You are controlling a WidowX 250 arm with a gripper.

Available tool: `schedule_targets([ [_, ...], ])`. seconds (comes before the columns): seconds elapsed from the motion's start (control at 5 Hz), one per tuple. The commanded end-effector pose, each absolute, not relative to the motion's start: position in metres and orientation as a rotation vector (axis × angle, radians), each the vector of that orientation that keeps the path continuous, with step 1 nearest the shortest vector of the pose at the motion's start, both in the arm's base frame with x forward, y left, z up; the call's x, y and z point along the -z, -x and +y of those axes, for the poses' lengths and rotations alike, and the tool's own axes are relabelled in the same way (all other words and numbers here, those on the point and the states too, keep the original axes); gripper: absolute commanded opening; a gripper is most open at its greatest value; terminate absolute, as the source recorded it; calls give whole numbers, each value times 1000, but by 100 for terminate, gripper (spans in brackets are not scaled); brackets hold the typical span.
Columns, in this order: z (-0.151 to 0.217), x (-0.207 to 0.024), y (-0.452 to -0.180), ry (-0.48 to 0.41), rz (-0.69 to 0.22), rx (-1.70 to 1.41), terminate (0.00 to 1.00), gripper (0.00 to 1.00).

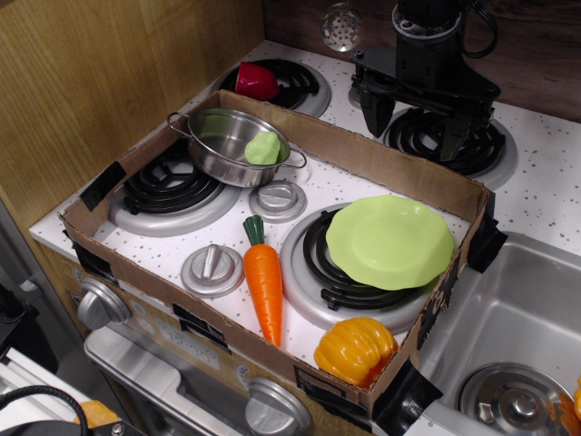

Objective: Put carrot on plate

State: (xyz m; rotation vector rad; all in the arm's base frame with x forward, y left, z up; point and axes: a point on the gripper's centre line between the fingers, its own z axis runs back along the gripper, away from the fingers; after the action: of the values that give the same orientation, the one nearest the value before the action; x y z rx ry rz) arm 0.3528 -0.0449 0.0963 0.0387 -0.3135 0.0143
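Carrot (264,283): lies flat on the white speckled stovetop (363,186), green stem toward the back, tip toward the front wall of the cardboard surround (381,159). It sits between a silver knob (211,270) on its left and the front-right burner (338,274) on its right, just beside both.

Plate (390,241): lime green, resting on the front-right burner, covering its right and rear part; apart from the carrot.

Pumpkin (355,350): in the front right corner of the surround, near the carrot's tip and below the plate.

Steel pot (229,145): on the rear-left burner (172,191) inside the surround, holding a pale green lump (263,148). A second silver knob (278,199) stands just in front of it, near the carrot's stem.

Gripper (416,123): black, above the back right burner (451,145) outside the surround, well apart from the carrot. Fingers spread, nothing between them.

Red object (257,82): on the far back burner; its shape is hard to make out.

Sink (508,318): right of the stove, cut off by the frame edge, with a metal drain at the bottom.

Open room: bare stovetop around the carrot's stem end; its tip lies close to the front cardboard wall.
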Motion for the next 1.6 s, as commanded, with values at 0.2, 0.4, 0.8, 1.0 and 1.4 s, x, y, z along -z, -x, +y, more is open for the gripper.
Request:
schedule_targets([
  [0.2,-23,-116,-352,-122,-345,-86,0,100],
  [0.4,2,-133,-342,-149,-360,-123,0,100],
  [0.8,37,-118,-309,-259,-341,-308,0,100],
  [1.0,52,-108,-297,-289,-298,-338,0,100],
  [1.4,62,-89,-270,-353,-110,-421,0,100],
])
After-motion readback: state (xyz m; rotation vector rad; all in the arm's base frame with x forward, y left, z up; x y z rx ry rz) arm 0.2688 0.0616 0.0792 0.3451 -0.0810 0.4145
